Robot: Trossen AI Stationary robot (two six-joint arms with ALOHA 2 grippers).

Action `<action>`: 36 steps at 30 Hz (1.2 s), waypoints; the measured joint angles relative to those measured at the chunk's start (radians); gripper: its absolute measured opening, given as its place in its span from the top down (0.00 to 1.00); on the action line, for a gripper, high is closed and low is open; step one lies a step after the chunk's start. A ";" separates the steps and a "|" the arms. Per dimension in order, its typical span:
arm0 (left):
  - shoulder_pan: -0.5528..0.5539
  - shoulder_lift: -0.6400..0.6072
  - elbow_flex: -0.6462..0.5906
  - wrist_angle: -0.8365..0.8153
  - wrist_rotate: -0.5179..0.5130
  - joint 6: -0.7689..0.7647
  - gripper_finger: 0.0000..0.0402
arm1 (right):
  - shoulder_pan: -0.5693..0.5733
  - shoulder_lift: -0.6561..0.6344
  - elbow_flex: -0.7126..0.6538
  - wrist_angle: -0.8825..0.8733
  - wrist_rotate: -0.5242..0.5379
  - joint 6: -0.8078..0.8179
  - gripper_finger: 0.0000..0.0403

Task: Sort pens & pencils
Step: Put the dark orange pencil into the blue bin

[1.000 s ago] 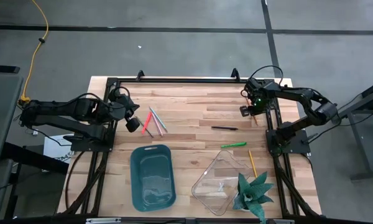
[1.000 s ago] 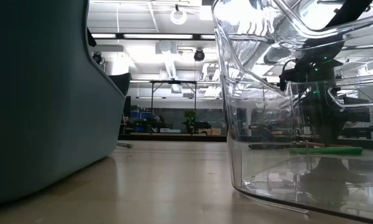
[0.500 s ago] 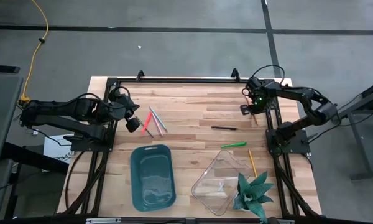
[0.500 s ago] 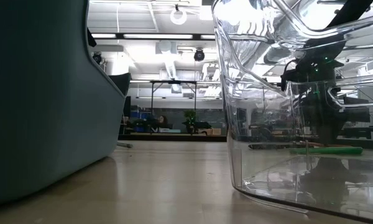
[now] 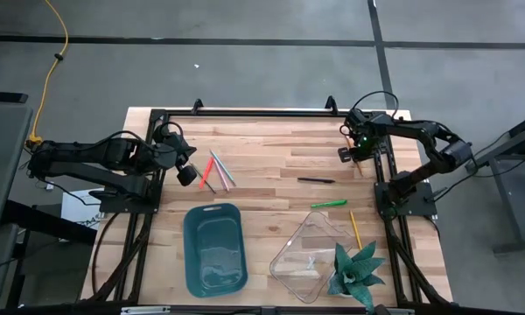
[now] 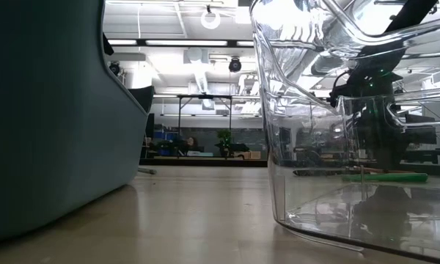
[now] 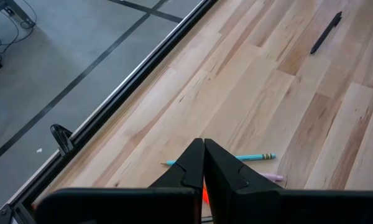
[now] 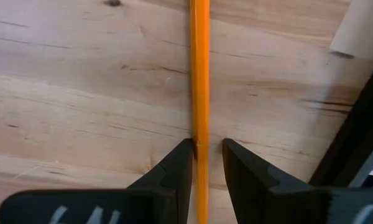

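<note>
Orange pencil (image 8: 200, 74) sits loose between the right gripper (image 8: 202, 155) fingers at the table's (image 5: 271, 140) far right edge. Farther off, black (image 5: 316, 180) and green (image 5: 329, 204) pens lie mid-table. Left gripper (image 7: 203, 163) hovers clenched over more pencils (image 5: 220, 169).

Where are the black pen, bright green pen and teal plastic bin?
black pen (image 5: 316, 180), high view, mid-barrel.
bright green pen (image 5: 329, 204), high view, mid-barrel.
teal plastic bin (image 5: 188, 249), high view, left rim.

Pens (image 5: 316, 180) and pencils (image 5: 355, 229) scattered flat
</note>
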 joint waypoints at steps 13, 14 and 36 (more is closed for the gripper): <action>0.000 0.000 0.000 0.000 0.000 0.000 1.00 | 0.001 0.002 -0.002 -0.001 0.002 0.000 0.92; 0.000 0.000 0.000 0.000 0.000 0.000 1.00 | 0.001 0.002 -0.002 -0.002 0.002 0.000 0.94; 0.000 0.000 0.000 0.136 -0.002 0.077 1.00 | 0.095 0.004 0.096 -0.044 -0.054 0.004 0.99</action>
